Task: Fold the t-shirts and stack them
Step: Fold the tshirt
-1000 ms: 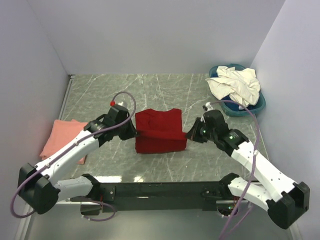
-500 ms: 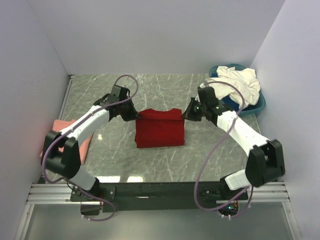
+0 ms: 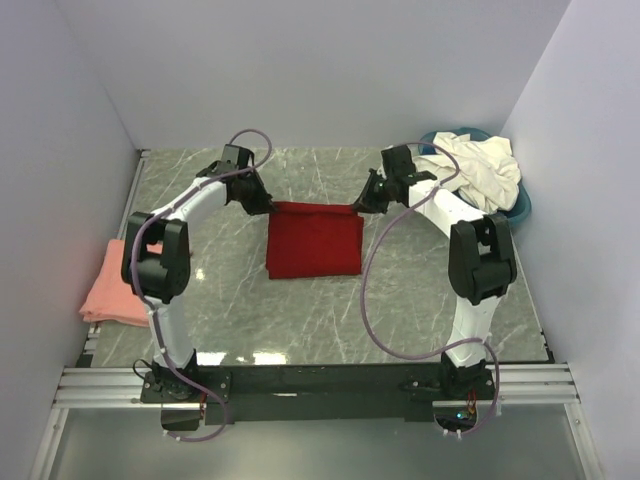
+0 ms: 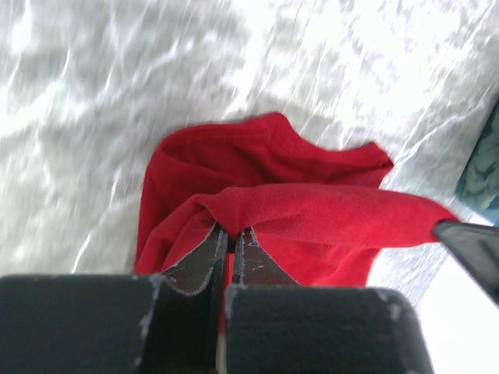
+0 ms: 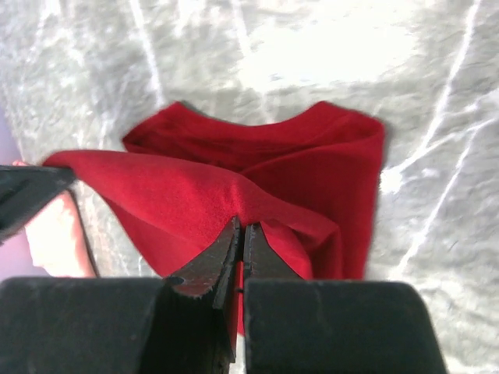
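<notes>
Wrist views: left jaws and right jaws clamp red tee [image 4: 312, 210] corners. Limp, light cloth; you should hold it by corners.

Matt soft red cloth t-shirt [image 3: 314, 240] on glossy grey marble-look table [image 3: 420, 300].

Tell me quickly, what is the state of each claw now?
Left claw: closed on the red t-shirt.
Right claw: closed on the same red t-shirt.

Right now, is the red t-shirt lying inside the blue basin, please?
No, the red t-shirt is on the table, apart from the blue basin.
</notes>
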Action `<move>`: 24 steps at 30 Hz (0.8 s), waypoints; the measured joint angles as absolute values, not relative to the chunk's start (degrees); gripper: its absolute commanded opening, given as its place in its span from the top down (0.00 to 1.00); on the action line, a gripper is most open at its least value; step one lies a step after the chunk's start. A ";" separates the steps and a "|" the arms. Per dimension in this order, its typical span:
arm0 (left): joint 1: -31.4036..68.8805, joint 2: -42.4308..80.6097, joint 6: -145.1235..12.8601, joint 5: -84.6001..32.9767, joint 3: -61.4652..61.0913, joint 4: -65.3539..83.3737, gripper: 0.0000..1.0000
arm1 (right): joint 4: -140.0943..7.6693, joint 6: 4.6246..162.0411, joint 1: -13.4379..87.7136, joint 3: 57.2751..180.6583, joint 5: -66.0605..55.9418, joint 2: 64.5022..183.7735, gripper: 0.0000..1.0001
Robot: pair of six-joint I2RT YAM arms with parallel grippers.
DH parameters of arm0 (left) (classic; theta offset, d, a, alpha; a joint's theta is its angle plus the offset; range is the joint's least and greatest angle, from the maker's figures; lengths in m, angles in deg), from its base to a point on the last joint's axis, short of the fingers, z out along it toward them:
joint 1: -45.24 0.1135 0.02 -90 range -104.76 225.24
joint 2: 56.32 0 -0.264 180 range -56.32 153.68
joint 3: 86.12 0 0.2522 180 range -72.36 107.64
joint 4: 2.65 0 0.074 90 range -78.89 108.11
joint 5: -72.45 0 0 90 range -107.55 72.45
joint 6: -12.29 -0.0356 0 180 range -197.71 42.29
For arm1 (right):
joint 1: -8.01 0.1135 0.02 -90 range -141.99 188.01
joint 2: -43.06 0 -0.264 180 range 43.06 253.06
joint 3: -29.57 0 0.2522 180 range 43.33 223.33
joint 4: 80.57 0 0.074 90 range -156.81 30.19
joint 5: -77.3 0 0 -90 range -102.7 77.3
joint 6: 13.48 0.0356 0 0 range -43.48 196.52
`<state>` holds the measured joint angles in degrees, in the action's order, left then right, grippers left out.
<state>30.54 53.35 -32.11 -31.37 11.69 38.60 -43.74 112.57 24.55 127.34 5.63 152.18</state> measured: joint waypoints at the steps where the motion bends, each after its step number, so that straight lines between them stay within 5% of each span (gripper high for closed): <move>1: 30.85 55.01 -32.33 -31.88 13.38 38.49 1.00 | -43.89 112.61 24.11 127.54 6.00 153.16 1.00; 14: 31.24 64.41 -33.57 -36.80 20.57 36.96 1.00 | -44.74 112.77 19.52 128.78 9.60 158.73 1.00; 22: 31.28 66.20 -33.66 -39.35 22.62 33.83 0.81 | -45.31 113.10 17.90 128.78 9.45 158.69 1.00; 24: 31.28 66.66 -33.77 -39.64 22.65 33.13 0.65 | -45.71 113.16 17.05 128.41 9.47 158.69 0.87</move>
<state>31.28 66.66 -33.77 -39.64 22.65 33.13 -45.71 113.16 17.05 128.41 9.47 158.69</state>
